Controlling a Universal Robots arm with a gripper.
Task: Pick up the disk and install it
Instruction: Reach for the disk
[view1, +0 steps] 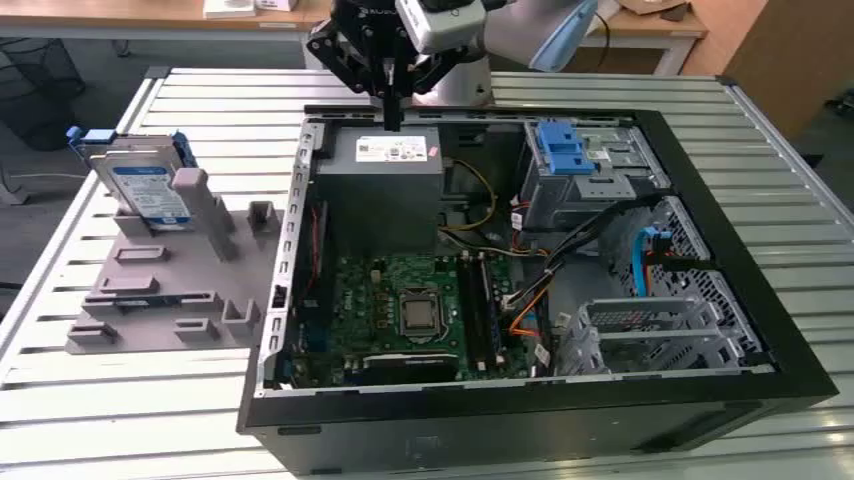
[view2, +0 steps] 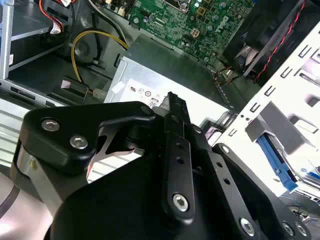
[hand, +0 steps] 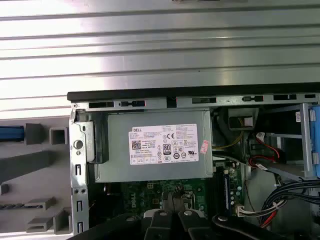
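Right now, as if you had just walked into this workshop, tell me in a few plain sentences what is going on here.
A robot arm's black tool hangs shut and empty above the far end of an open black computer case, over the big grey power-supply box. The flat silver hard disk with a blue frame has not been picked up: it stands on edge in a grey plastic holder on the slatted metal table, outside the case at the exterior view's left.

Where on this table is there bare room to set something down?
Bare slats of the table lie between the grey fixture and the table's near edge, and at the exterior view's right of the computer case. Inside the case it is crowded: motherboard, cables, drive cages.
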